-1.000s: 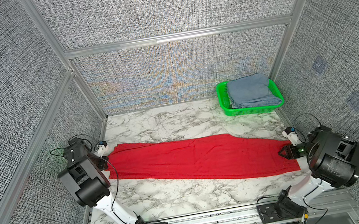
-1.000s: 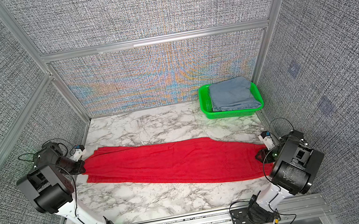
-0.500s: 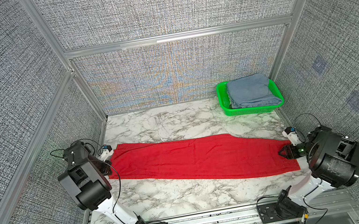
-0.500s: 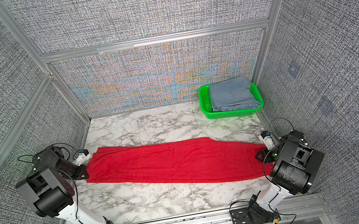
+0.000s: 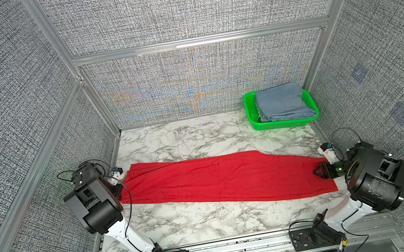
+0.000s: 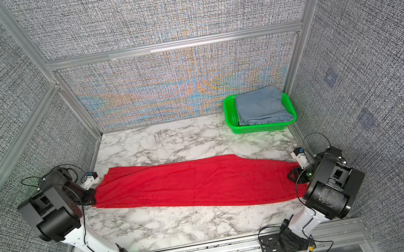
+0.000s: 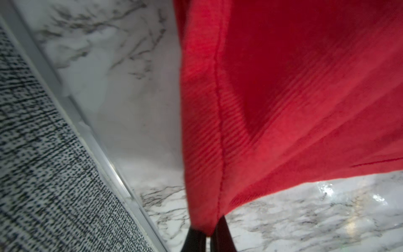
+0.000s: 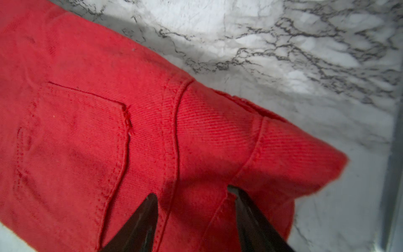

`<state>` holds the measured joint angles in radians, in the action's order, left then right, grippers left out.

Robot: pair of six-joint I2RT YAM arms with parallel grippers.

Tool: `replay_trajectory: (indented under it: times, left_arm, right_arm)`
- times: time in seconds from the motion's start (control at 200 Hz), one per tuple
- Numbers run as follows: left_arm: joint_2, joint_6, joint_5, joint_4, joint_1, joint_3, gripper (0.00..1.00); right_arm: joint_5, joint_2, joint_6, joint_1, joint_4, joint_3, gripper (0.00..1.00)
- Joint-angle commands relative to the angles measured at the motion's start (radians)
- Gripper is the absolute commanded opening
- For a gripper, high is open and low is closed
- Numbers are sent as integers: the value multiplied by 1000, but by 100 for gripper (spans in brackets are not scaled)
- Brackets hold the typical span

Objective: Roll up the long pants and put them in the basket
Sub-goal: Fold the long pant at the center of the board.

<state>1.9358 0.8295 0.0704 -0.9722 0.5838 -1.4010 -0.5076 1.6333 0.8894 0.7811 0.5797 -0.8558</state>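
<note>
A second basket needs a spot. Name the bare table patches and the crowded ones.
Bare: the back strip of table between the rear wall and the long pants, left of the green basket; and the front strip between the pants and the front rail. Crowded: both pants ends, the left gripper pinching one, the right gripper on the other.

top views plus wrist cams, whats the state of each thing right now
long pants, spread out flat, not yet rolled
left gripper, shut on the pants' hem end
right gripper, open over the waist end
green basket, upright
blue-grey garment, folded, lying in the basket
</note>
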Motion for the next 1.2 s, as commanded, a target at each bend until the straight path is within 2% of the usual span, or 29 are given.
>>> replay_trajectory:
  times: [0.0,0.06,0.095,0.16,0.235,0.28,0.31,0.44,0.57,0.67,0.826,0.911,1.121,1.196]
  left_arm:
    - [2,-15,-27,-8,16,-25,2]
    - [3,-13,-35,-11,19,-26,10]
    - [7,-12,-39,-11,19,-22,18]
    - [15,-15,-42,-10,19,-14,48]
    - [19,-24,-45,8,19,7,72]
    - [11,-27,-45,24,19,20,92]
    - [5,-29,-45,31,19,26,99]
    - [-43,-44,-12,31,19,18,100]
    - [-103,-59,91,-17,18,-26,100]
    - [-101,-79,168,-88,10,-92,100]
    - [-61,-141,225,-81,-16,-157,100]
    - [-8,-161,209,-87,-51,-202,100]
    - [133,-183,80,-140,-141,-333,93]
    - [157,-193,65,-160,-150,-377,85]
  right_arm:
    - [53,3,-13,4,-15,5,61]
    - [52,8,-13,4,-18,5,61]
    - [50,12,-13,4,-20,5,61]
    - [50,17,-12,4,-21,5,61]
    - [50,19,-9,5,-22,4,61]
    - [52,19,-7,5,-21,5,61]
    - [52,19,-7,6,-21,3,61]
    - [53,18,-4,7,-15,-7,61]
    - [40,3,1,9,-3,-15,61]
    - [37,-11,-2,8,0,-22,61]
    - [29,-12,-11,6,3,-31,61]
    - [27,-13,-15,4,0,-28,61]
    - [33,-35,-9,3,-6,-12,61]
    - [35,-39,-8,3,-11,-8,61]
